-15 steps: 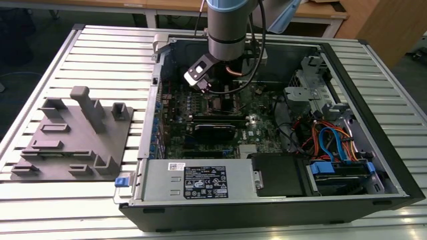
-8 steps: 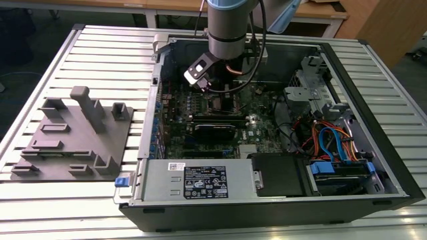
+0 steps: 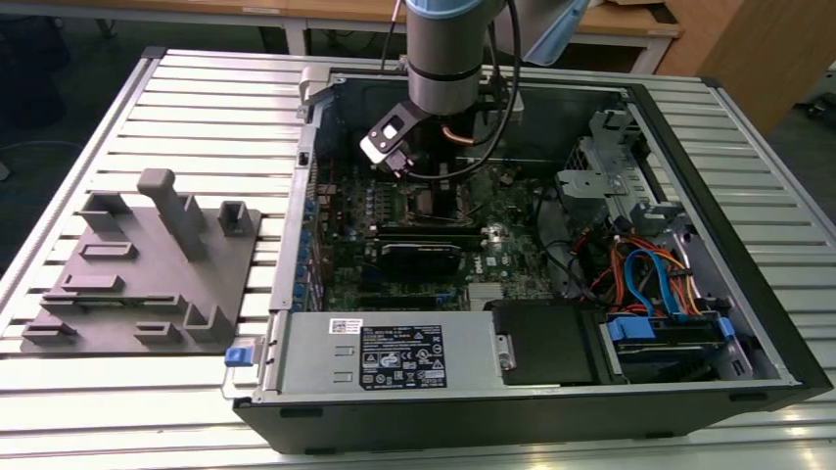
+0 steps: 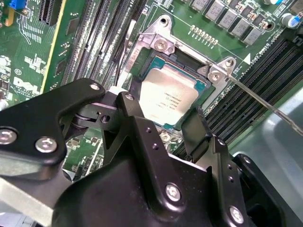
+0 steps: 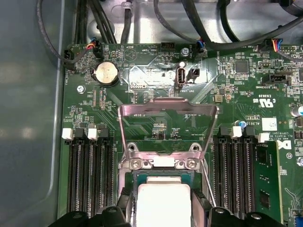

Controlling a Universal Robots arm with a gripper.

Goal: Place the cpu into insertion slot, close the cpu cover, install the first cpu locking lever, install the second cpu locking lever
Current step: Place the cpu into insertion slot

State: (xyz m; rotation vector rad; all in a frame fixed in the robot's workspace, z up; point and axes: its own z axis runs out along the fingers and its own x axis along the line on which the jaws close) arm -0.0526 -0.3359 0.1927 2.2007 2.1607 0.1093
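- On the exterior view's left, a grey fixture block (image 3: 144, 274) sits on the slatted worktop (image 3: 131, 88), well apart from the work.
- In the middle, the open computer case (image 3: 523, 416) lies on the worktop and the arm (image 3: 451, 59) reaches down into it, over the green board.
- In the second wrist view the gripper (image 4: 163, 111) hangs right over the insertion slot (image 4: 176, 60). Its fingers are spread, 1 on each side of the cpu (image 4: 173, 97). We cannot tell if the pads touch the chip's edges.
- The cpu lies flat in the slot, silver top up, and looks square to the rim.
- In the first wrist view the cpu cover (image 5: 168, 108) stands swung up and back, its foot at the slot's edge. It is not closed.
- 1 thin locking lever (image 4: 265, 101) sticks out loose from a corner of the slot, unlatched.
- We judge that step 1 of 4 is about finished and steps 2 to 4 are not done.
- We judge that the next move calls for lifting the fingers off without dragging the chip. There is little room, since the memory slots (image 5: 87, 175) run close on both sides.
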